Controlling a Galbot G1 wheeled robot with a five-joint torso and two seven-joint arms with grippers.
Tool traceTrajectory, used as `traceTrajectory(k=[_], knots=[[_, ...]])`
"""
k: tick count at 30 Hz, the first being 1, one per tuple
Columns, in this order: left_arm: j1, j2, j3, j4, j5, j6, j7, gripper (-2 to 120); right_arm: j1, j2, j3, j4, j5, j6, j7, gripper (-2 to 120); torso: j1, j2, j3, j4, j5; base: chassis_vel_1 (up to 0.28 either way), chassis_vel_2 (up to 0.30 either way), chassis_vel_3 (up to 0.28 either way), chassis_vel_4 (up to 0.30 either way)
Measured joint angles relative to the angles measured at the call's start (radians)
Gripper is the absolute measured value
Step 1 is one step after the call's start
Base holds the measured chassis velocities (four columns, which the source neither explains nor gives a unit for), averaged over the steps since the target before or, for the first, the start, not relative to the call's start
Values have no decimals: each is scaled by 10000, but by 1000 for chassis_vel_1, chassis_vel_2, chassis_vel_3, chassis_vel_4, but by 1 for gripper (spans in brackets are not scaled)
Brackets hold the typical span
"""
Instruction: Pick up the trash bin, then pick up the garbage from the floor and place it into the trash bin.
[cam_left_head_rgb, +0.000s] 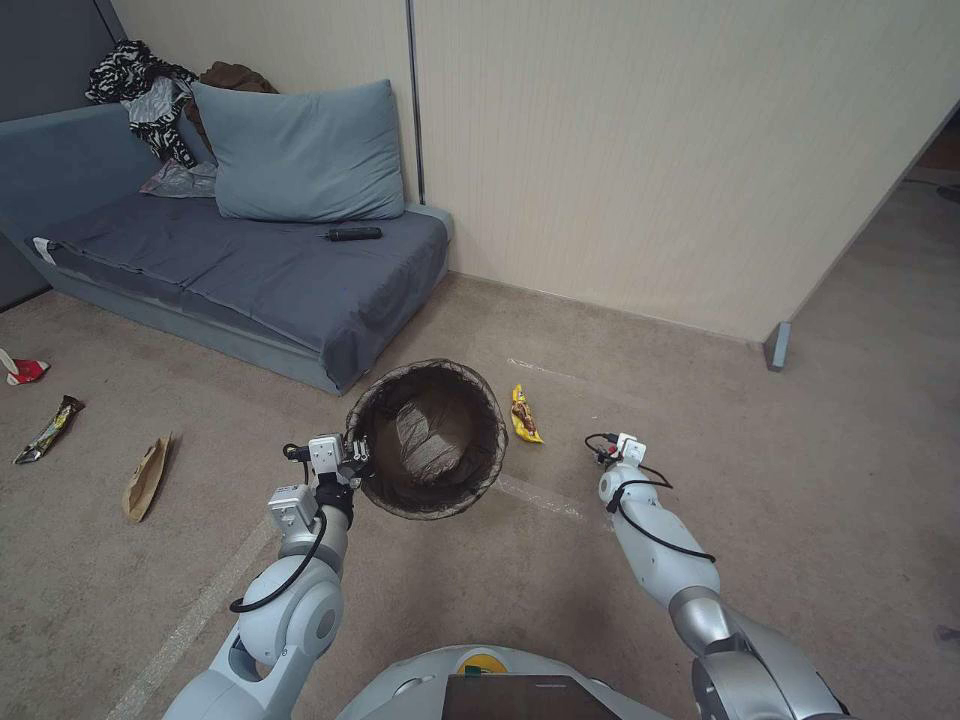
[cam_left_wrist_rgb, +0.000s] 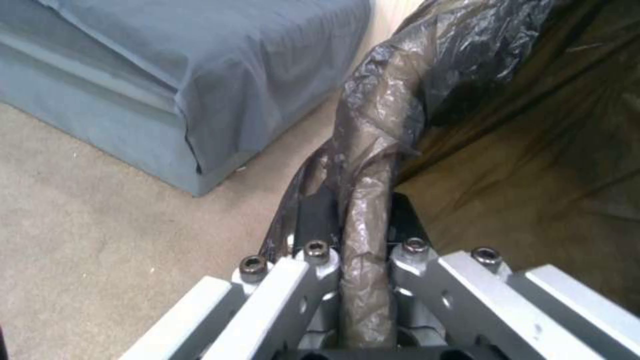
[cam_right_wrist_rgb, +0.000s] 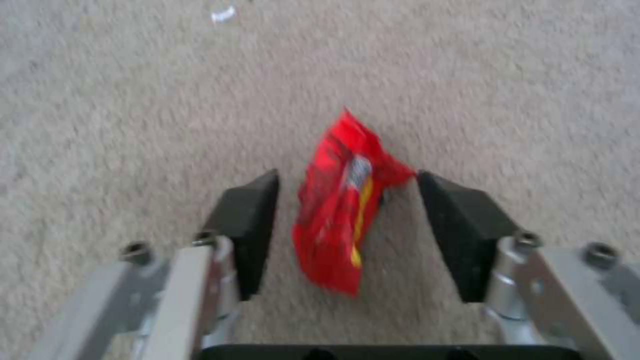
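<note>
Left gripper (cam_left_wrist_rgb: 363, 250): clamped on the bag-covered rim of the trash bin (cam_left_head_rgb: 428, 438), held clear of the floor (cam_left_head_rgb: 760, 480). Right gripper (cam_right_wrist_rgb: 347, 220): jaws wide, straddling a red wrapper (cam_right_wrist_rgb: 343, 205) that lies on the carpet between the pads, touching neither as far as the blur allows. Bin contents: dark liner, apparently nothing else. Yellow wrapper (cam_left_head_rgb: 524, 414) lies between the two grippers; brown paper bag (cam_left_head_rgb: 146, 478) and a dark wrapper (cam_left_head_rgb: 48, 428) well outboard of the left one. Risks: thin film may slip flat under closing pads; liner may slide on the rim, tilting the bin.
</note>
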Motion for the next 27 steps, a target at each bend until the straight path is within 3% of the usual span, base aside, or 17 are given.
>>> traceTrajectory(k=[7,15,27], knots=[[-31,2,8,-20,-1,0,-22,3,-176,-8,-78,218,-14,-373,313,25,0,0,0,0,0,0,0,0,0],[-22,5,-1,-37,-5,0,-27,3,-193,-17,-90,225,-22,-456,329,19,0,0,0,0,0,0,0,0,0],[-42,9,15,-28,-26,0,-38,3,-222,-19,-74,238,-77,-388,350,0,0,0,0,0,-1,0,0,0,0]])
